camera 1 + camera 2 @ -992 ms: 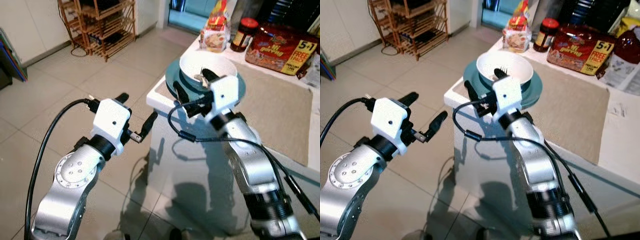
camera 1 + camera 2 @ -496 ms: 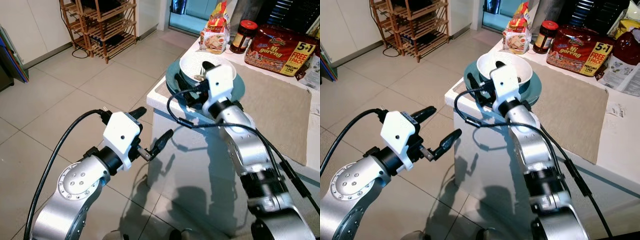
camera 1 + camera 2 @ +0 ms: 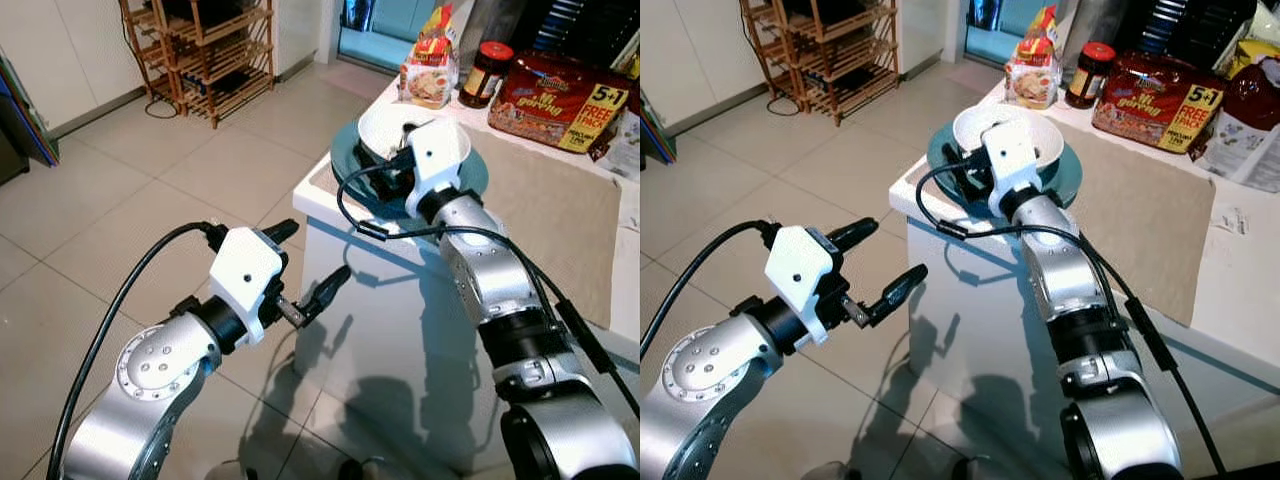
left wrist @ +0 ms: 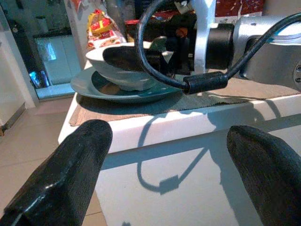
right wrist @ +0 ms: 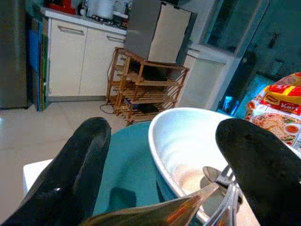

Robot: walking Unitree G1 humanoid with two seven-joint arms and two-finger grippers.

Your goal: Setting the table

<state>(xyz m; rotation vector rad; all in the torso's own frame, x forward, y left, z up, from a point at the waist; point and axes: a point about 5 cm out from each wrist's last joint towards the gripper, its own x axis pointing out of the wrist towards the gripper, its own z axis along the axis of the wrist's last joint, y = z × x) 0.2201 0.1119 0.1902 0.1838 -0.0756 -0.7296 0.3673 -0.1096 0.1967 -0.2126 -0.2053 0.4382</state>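
One fork (image 5: 225, 200) in bowl (image 5: 188, 141), right wrist view.

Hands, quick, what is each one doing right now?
Left hand: open, empty, off the table's corner.
Right hand: open, straddling the white bowl's rim, not closed on it.

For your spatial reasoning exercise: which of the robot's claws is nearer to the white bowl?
The right claw. Its open fingers straddle the white bowl rim on the teal plate. The left claw hangs open over the floor, short of the counter.
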